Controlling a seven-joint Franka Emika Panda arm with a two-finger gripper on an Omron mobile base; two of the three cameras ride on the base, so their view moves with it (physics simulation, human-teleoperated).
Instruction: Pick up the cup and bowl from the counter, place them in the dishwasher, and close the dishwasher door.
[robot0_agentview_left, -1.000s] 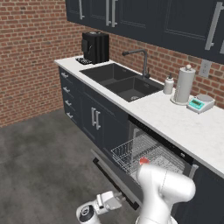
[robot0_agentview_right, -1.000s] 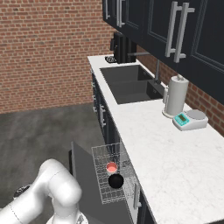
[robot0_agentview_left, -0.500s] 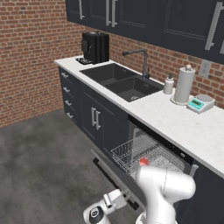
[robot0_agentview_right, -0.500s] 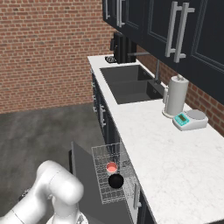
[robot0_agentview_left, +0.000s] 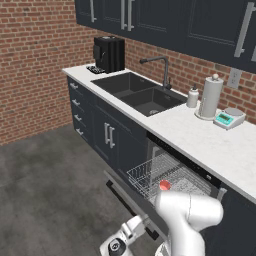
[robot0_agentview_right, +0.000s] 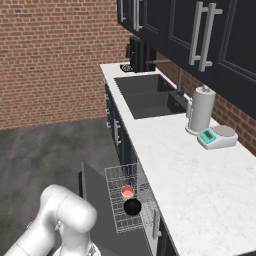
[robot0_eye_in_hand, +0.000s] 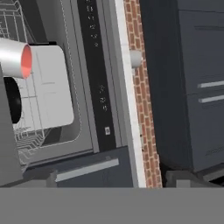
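The dishwasher (robot0_agentview_left: 172, 167) under the white counter (robot0_agentview_left: 200, 135) stands open, its door (robot0_agentview_right: 97, 187) tilted partway down and the wire rack (robot0_agentview_right: 120, 220) drawn out over it. In the rack sits the cup (robot0_agentview_right: 128, 191), grey with a red inside, with the black bowl (robot0_agentview_right: 132, 206) right beside it. The cup (robot0_agentview_left: 164, 185) peeks over my arm's white elbow. My gripper (robot0_agentview_left: 120, 241) hangs low near the floor, at the door's outer edge, open with nothing in it. In the hand view the cup (robot0_eye_in_hand: 15, 57) and bowl (robot0_eye_in_hand: 13, 100) lie at the left.
On the counter stand a paper towel roll (robot0_agentview_left: 210, 97), a small scale (robot0_agentview_left: 229, 117), a soap bottle (robot0_agentview_left: 192, 96) and a black coffee machine (robot0_agentview_left: 110, 54), around a dark sink (robot0_agentview_left: 140, 92). Grey floor (robot0_agentview_left: 45, 190) spreads to the left of the door.
My hand has crept a little to the right, staying low beside the door's edge. Cup, bowl, rack and door have not moved.
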